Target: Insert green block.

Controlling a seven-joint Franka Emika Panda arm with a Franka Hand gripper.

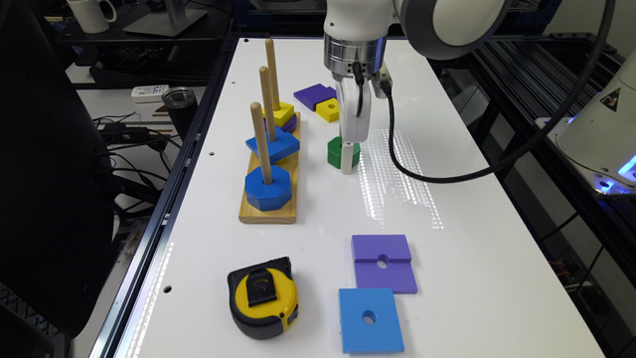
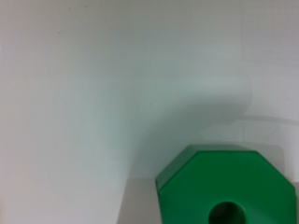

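Foreground, nearest the exterior camera: a yellow-and-black tape measure (image 1: 263, 297), a flat blue square tile with a round hole (image 1: 370, 320) and, just beyond it, a flat purple square tile with a round hole (image 1: 383, 263), all lying on the white table (image 1: 477, 258) and well apart from the wooden peg board (image 1: 268, 211).

Middle ground: the peg board carries three upright wooden dowels. The nearest dowel (image 1: 261, 141) holds a thick blue octagonal block (image 1: 268, 188); the middle dowel holds a blue block, and the farthest holds a yellow piece over a purple one. The thick, glossy green octagonal block (image 1: 343, 151) rests flat on the table to the board's side, towards the exterior view's right, apart from it. The wrist view shows its round centre hole facing up (image 2: 227, 185).

The white gripper (image 1: 349, 158) of the robot arm stands vertically at the green block, low against it. Its fingers are closed on the block.

Background: a purple piece (image 1: 313, 95) and a yellow piece (image 1: 328, 109) lie beyond the green block.

Stage, as judged: the pick-up. The next move calls for a lift above the dowel tips, and alignment of the hole over a dowel, probably the nearest, before lowering.
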